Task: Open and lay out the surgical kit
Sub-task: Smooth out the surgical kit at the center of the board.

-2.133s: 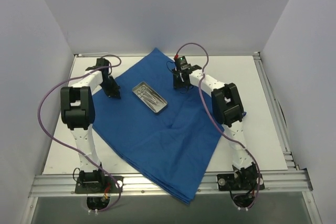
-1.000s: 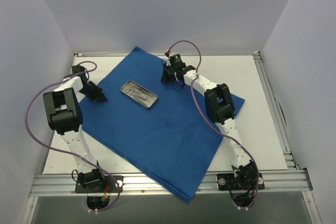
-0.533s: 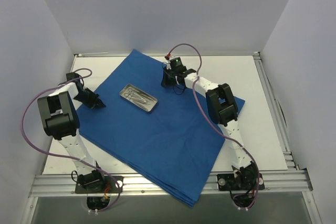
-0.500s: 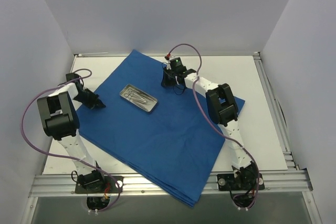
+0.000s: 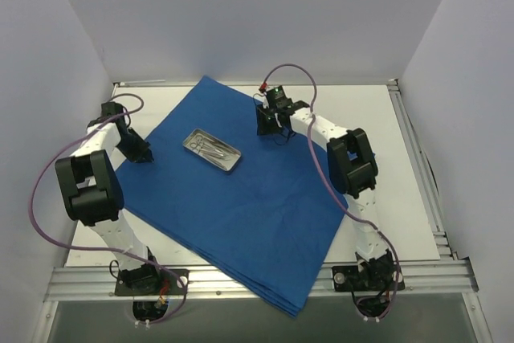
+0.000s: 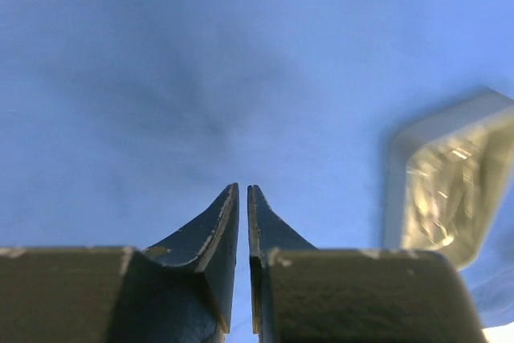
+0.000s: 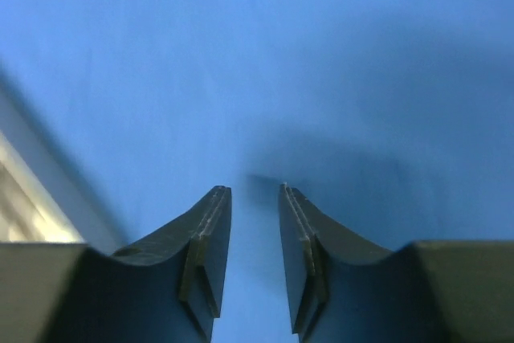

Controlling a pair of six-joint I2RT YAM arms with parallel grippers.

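Note:
The royal-blue drape (image 5: 257,206) of the surgical kit lies spread flat over the table. On its far left part sits the small metal tray (image 5: 212,150), holding thin silver instruments (image 5: 217,145). My left gripper (image 5: 140,152) hovers at the drape's left edge. In the left wrist view its jaws (image 6: 242,188) stand a thin slit apart over blue cloth, holding nothing, with the tray (image 6: 450,190) blurred at the right. My right gripper (image 5: 268,126) is above the drape's far side, right of the tray. It (image 7: 253,189) is open and empty over the cloth.
The white tabletop (image 5: 401,190) shows to the right of the drape and in a strip at the left. An aluminium rail (image 5: 257,283) runs along the near edge. White walls close in on three sides. Purple cables loop off both arms.
Both grippers, shut before, have parted their jaws and let go of the cloth. The left gripper drew back towards the far left; the right one shifted slightly right. Drape and tray stay put.

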